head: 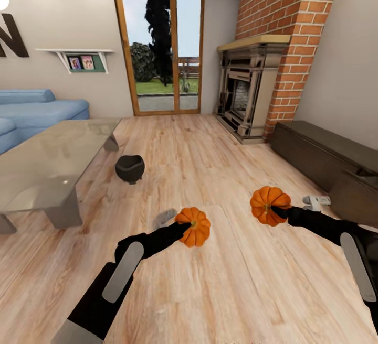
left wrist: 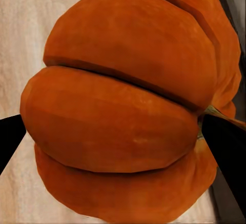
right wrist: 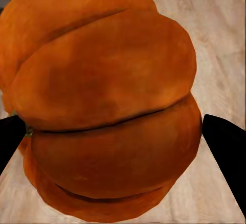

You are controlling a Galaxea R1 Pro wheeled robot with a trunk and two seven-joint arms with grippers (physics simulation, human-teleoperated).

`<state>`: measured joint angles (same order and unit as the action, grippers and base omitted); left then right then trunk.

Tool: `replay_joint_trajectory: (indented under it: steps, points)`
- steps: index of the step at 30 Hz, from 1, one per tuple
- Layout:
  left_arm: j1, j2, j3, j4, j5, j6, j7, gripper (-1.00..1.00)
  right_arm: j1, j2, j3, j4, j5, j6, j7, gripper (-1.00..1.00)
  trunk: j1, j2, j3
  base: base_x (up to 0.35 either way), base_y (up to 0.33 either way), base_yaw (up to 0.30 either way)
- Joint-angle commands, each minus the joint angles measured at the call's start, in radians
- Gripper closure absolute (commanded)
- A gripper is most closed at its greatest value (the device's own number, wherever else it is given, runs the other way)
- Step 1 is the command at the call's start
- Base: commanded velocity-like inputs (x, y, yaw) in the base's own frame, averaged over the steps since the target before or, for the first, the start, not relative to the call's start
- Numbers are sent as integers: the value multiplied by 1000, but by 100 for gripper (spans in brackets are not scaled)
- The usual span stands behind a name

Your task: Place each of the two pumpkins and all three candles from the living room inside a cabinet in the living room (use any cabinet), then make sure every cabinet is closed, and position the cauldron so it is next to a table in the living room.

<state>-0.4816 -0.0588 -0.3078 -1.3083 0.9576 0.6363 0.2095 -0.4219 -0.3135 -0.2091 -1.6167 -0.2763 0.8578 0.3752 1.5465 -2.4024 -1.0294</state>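
Light wood flooring (head: 220, 291) is being shown across a living room with a brick fireplace (head: 252, 92) and a glazed door (head: 160, 45) at the far wall. One pumpkin (head: 193, 226) is being gripped by the left gripper (head: 185, 227), lifted clear of the floor, with the black fingertips (left wrist: 10, 139) being pressed against its two sides in the left wrist view, jaws spread only as wide as the fruit. A second pumpkin (head: 269, 205) is being gripped the same way by the right gripper (head: 274, 211), its fingertips (right wrist: 225, 142) being seen at either flank of the orange body in the right wrist view. The cauldron (head: 129, 168) is being left on the floor ahead of the left gripper and further out, near the corner of the glossy grey table (head: 47, 160), not touching it as far as can be told. The dark cabinet (head: 331, 160) is being seen along the wall outboard of the right gripper, with one front near its closer end appearing to stand out slightly. A small pale shape is being seen just beyond the right gripper; what it is cannot be told. A blue sofa (head: 37, 113) is being seen behind the table.
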Motion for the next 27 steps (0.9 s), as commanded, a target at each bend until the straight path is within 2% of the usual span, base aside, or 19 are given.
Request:
replay_joint_trajectory:
  steps: [1, 3, 5, 7, 9, 14, 17, 20, 25, 27]
  points:
    - [-21, -3, -1, -1, -1, 16, 4, 100, 1, -6, -18, 0, -24, 4, 1, 100, 0, 0, 1, 0, 0, -288]
    - [-44, -19, -3, -11, -2, 40, 7, 100, 4, -34, -51, 0, -25, 5, 2, 100, 0, 0, 2, 0, 0, -288]
    - [-51, -32, -10, -35, -5, 59, 11, 100, 7, -82, -76, 0, -30, 17, 27, 100, 0, 0, 3, 0, 0, -288]
    - [-52, -37, -51, -50, -8, 67, 15, 100, 8, -118, -105, 0, -30, 53, 97, 100, 0, 0, 5, 20, -11, -288]
    - [-52, -40, -108, -57, -7, 65, 16, 100, 19, -138, -157, 0, -25, 78, 152, 100, 0, 0, 6, 182, -113, -288]
    - [-52, -42, -151, -60, -1, 68, 0, 100, 29, -163, -198, 0, -20, 79, 170, 100, 0, 0, 10, 265, -183, -288]
    - [-137, -67, -159, -40, 1, 98, 2, 100, 30, -171, -200, 0, -20, 76, 171, 100, 0, 0, 12, 277, -198, -288]
    - [-181, -90, -160, -32, 2, 137, 7, 100, 31, -173, -202, 0, -20, 73, 171, 100, 0, 0, 14, 281, -183, -288]
    - [-189, -94, -160, -11, 1, 144, 11, 100, 29, -171, -204, 1, -18, 81, 166, 100, 0, 0, 17, 287, -160, -288]
    - [-187, -95, -160, -9, 1, 144, 13, 100, 27, -165, -205, 1, 10, 86, 132, 100, 0, 0, 19, 288, -156, -288]
